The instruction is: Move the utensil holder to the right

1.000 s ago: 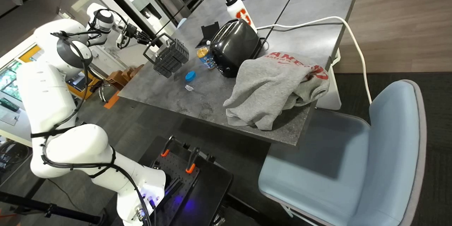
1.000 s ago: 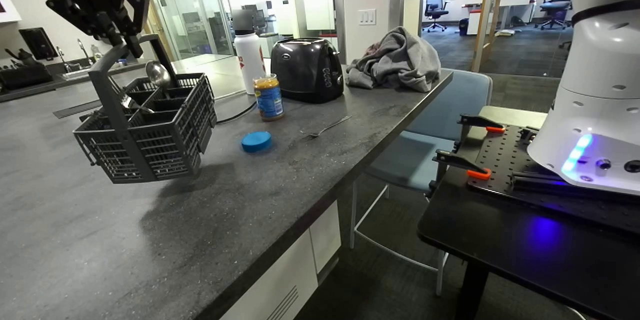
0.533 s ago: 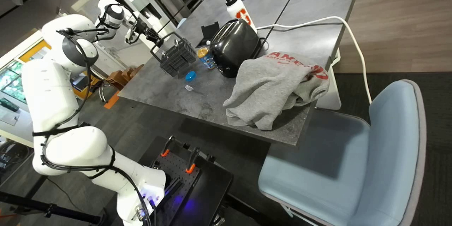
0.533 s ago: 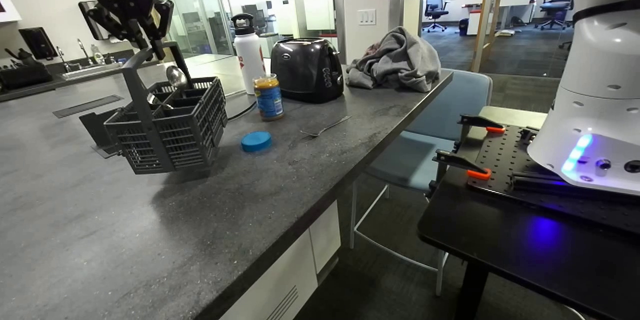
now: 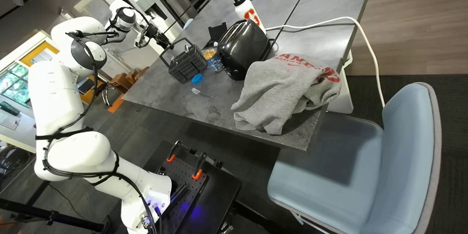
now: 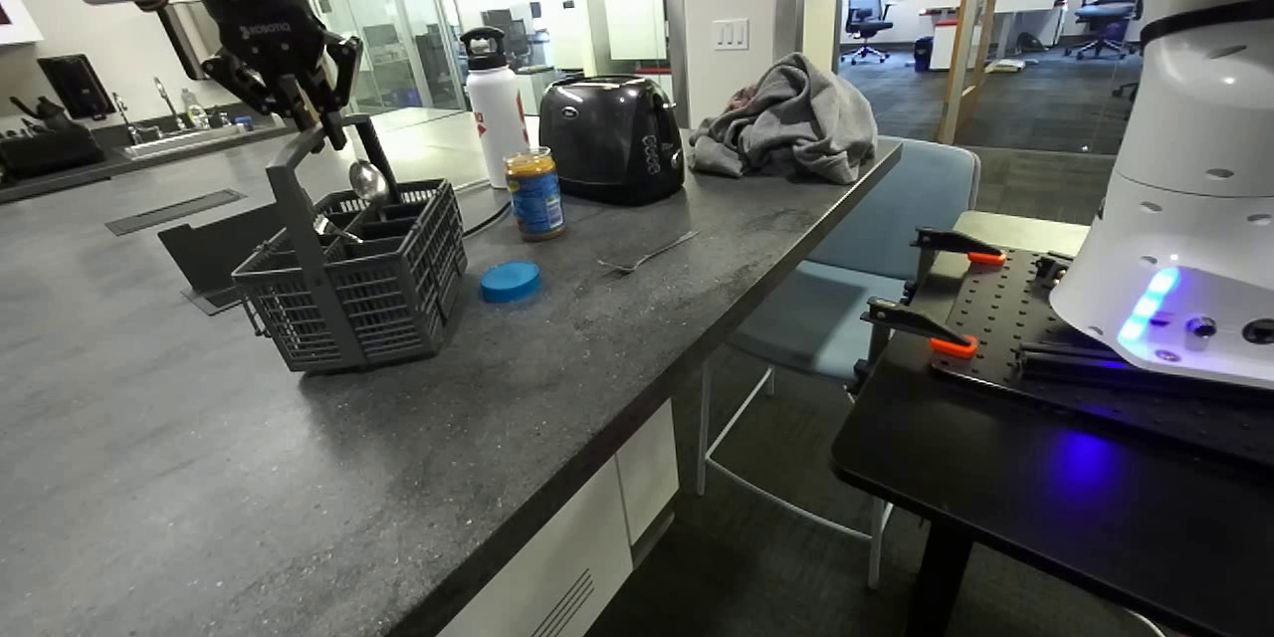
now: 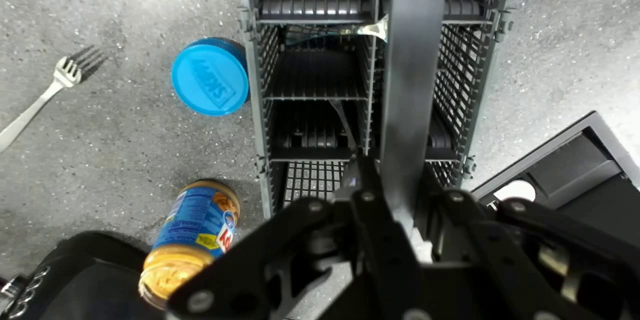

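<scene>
Shifted right and down since the earlier frame, the utensil holder is left of centre in an exterior view, seemingly touching the counter beside the blue lid. The end effector clasps its handle; carrying looks nearly done, release remains.

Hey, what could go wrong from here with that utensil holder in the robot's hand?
The lid sits right beside the holder, so sliding that way could shove it. The jar stands close too and might get knocked over. If the hand tips the holder, the spoon sticking up may fall out.
</scene>
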`<act>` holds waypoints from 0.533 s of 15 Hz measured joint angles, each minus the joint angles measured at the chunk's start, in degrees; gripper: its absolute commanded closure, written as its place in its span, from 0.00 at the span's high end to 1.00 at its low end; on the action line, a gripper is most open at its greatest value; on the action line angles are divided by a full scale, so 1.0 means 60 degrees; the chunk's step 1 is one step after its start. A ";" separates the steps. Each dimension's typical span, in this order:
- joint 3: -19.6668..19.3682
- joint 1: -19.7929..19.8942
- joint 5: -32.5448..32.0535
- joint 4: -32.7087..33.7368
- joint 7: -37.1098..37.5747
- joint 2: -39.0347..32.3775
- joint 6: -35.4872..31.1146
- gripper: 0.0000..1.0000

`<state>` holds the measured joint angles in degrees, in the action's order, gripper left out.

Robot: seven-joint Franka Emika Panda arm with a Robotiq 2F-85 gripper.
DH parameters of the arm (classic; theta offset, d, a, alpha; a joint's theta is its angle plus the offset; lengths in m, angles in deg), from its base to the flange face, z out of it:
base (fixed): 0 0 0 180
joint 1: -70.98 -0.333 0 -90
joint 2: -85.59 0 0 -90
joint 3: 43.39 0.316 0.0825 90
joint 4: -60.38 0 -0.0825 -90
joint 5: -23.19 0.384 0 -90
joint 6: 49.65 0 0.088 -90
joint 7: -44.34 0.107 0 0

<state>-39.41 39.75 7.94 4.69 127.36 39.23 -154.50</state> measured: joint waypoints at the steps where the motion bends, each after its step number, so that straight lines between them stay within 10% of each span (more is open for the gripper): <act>1: 0.0002 -0.0005 0.0000 0.0000 0.0000 -0.0025 0.0000 0.52; 8: 0.0003 -0.0440 -0.0069 0.0317 0.0039 0.0355 0.0147 1.00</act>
<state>-39.39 37.11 7.52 6.59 127.59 41.36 -153.62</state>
